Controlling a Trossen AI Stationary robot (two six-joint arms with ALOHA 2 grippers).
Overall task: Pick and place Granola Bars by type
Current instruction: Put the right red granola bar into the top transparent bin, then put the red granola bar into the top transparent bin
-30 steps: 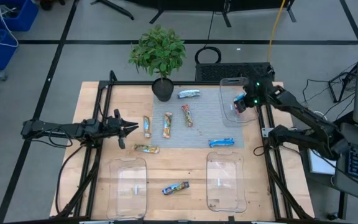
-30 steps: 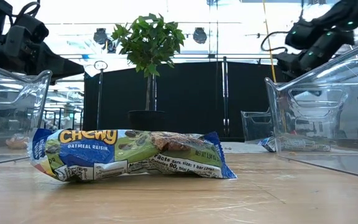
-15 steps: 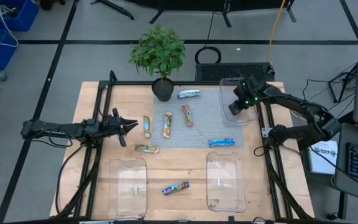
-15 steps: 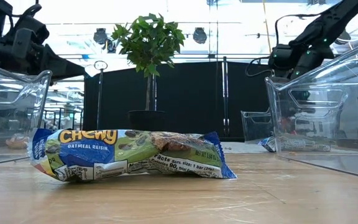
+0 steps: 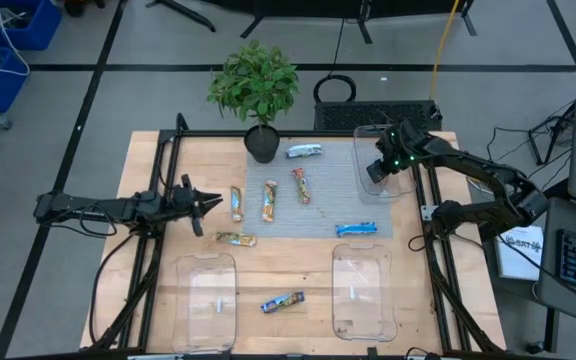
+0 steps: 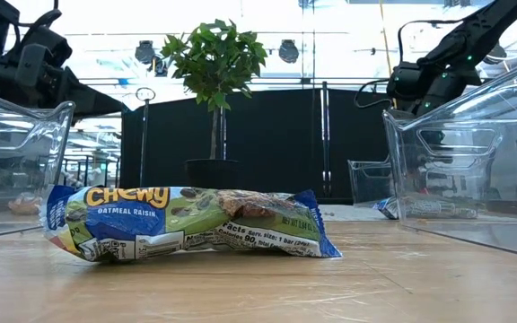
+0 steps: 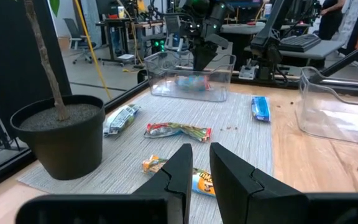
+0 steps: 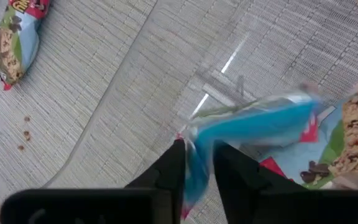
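My right gripper is over the clear far-right tray, opening to let go of a blue-wrapped granola bar. Another bar with a green and brown wrapper lies on that tray's floor. My left gripper waits part open at the table's left, holding nothing. On the grey mat lie a silver-blue bar, a red bar, an orange bar and a blue bar. Two more bars lie by the mat's left edge. A blue Chewy bar lies flat between the two near trays. My right gripper is releasing one end of the blue bar from between its two fingers, coming from above and pointing down into the tray. The rest of the bar sticks out sideways from the fingers above the tray's floor.
Two clear trays stand near the near edge, one left and one right. A potted plant stands at the mat's far edge. Crumbs dot the mat. Black frame rails run along both table sides.
My right gripper, now releasing the blue bar, has come down and a little toward the table's left, over the far-right tray, then stayed almost still. The left arm and the loose bars have not moved.
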